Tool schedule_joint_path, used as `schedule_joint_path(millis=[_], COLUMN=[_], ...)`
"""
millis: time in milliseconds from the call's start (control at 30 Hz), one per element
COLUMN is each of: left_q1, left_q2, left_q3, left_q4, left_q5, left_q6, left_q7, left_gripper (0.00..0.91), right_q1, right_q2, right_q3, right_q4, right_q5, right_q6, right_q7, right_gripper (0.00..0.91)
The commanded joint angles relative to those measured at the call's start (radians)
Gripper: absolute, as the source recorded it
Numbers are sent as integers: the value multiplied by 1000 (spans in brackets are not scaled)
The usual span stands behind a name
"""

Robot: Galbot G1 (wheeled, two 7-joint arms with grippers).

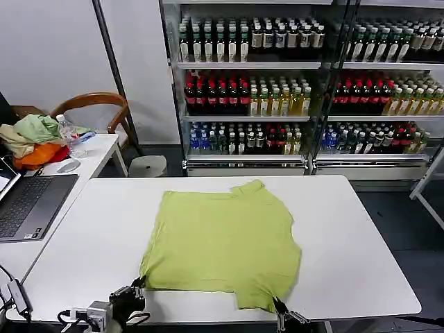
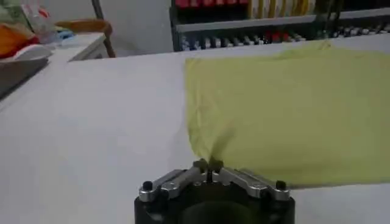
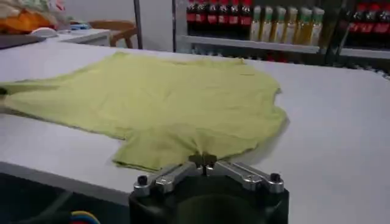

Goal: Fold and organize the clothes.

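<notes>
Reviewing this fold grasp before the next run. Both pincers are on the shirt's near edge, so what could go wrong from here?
1. The left pincer and right pincer each pinch only a thin bit of the T-shirt; cloth may slip out when lifted.
2. The shirt lies skewed on the table, both sleeves sticking out, so the fold may come out crooked.

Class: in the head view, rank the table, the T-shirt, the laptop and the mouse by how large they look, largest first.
1. table
2. T-shirt
3. laptop, though cut off at the picture's edge, so unsure
4. mouse
</notes>
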Motion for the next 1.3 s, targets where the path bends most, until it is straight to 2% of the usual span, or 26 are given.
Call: schedule_joint_path(millis=[33, 167, 367, 500, 800, 1300], left_q1=[28, -56, -125, -178, -367, -540], left_q2=[7, 14, 23, 35, 32, 24], left_q3=[-36, -42, -44, -36, 47, 127], left_q4=[-77, -3, 27, 58, 230, 434], left_q5=[-4, -53, -123, -135, -173, -168], left_q6=[-21, -65, -54, -60, -84, -139], left_q7=[11, 38, 55, 80, 134, 182], left_gripper=[50, 50, 50, 50, 50, 50], right_q1=[-23, 109, 261, 373, 563, 696], right_q2=[-11, 10, 5, 7, 36, 71], right_q3=[61, 63, 65, 44, -41, -95], right_q4=[89, 47, 31, -24, -201, -422], right_q5=[13, 39, 160, 195, 184, 119], right_q6=[5, -19, -102, -133, -149, -127], right_q7=[-22, -17, -2, 0, -6, -62], right_gripper=[0, 0, 0, 0, 0, 0])
